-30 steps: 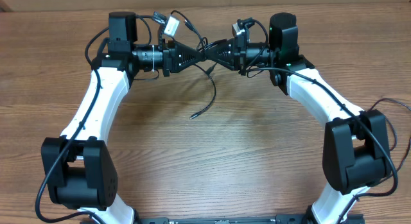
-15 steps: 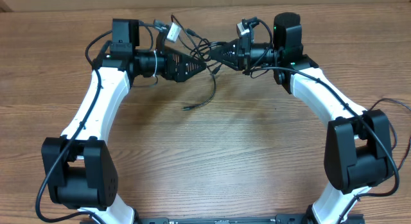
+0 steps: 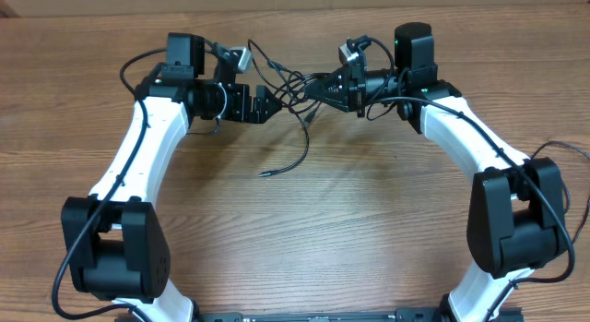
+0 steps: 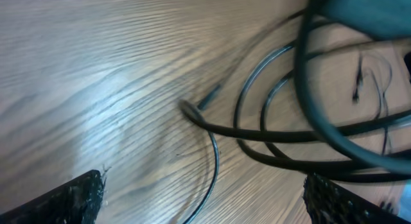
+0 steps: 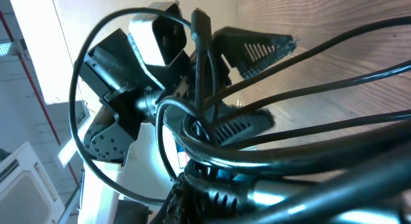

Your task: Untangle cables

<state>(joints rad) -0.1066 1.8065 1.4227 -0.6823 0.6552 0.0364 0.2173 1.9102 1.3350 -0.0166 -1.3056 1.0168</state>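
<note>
The cables [image 3: 293, 80] hang in a loose black tangle between my two tools, above the far edge of the wooden counter [image 3: 323, 220], near its middle. One strand drops out of the tangle, curves down toward the wood and ends in a small plug [image 3: 265, 172] hanging over the counter nearer its centre.

My right tool [image 3: 313, 88] is clamped tight on the cables. From its wrist camera the strands [image 5: 308, 131] bunch together at the tool and fan out toward the other arm. My left tool [image 3: 266, 101] stands wide, its jaws well apart. From its wrist camera, loops of cable [image 4: 282, 137] cross just ahead of the open jaws, over the wood. I cannot tell whether any strand touches a finger.

Both arms reach along the sides of the counter to its far edge and turn inward. The left arm [image 3: 147, 147] and right arm [image 3: 461, 137] point their tools at each other, the right nearly level and the left slanting down, near but apart.
</note>
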